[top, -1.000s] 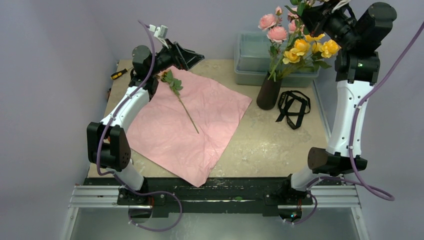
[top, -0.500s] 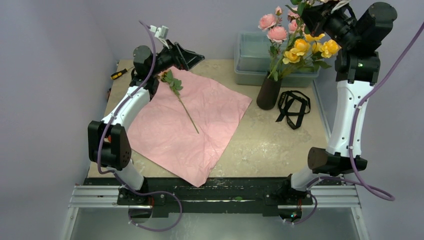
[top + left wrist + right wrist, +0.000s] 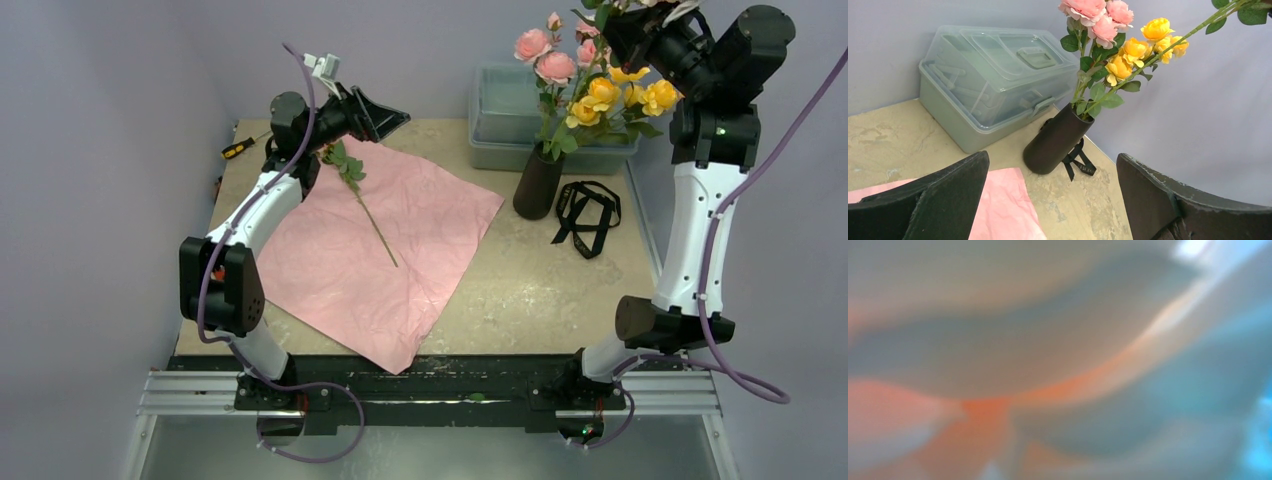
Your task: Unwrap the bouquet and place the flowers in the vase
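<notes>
The right tool [image 3: 622, 22] is clenched on a tall flower [image 3: 1168, 47] whose stem reaches into the vase [image 3: 538, 185]. It should lower it straight, then let go. The left tool [image 3: 385, 112] hangs wide open near a loose flower [image 3: 365, 205] on the pink paper [image 3: 400, 270].

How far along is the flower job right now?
Done: the paper lies open and flat, the ribbon is off beside the vase, and several flowers stand in it. In hand: the right gripper is shut on one long stem leaning out of the vase. Remaining: a single flower on the paper, with the open left gripper near it.
</notes>
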Controlling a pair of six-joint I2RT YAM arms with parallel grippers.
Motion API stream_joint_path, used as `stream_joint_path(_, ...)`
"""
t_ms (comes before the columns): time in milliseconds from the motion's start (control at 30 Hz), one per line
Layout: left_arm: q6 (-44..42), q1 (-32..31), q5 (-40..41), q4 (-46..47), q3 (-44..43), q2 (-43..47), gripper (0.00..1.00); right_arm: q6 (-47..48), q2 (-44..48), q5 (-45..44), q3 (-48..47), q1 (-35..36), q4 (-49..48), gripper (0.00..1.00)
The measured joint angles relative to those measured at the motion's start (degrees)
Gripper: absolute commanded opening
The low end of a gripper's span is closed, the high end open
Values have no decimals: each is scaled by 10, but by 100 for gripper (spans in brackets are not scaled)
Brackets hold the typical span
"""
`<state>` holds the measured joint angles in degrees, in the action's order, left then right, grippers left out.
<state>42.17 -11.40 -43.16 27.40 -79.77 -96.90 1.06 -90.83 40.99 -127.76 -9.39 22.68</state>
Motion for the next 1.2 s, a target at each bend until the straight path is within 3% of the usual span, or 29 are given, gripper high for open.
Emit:
stream_joint_path(400,-9,2,7,-23,0,0,100,-12,2,7,128,6,-41,0)
stream_joint_path(1133,-28,33,78,-98,11,-14,100,89,-23,-13,306,60,-95,0)
stream_joint_path(1200,-28,38,87,-101,18,-16,100,94,-26,-15,316,60,-108,5)
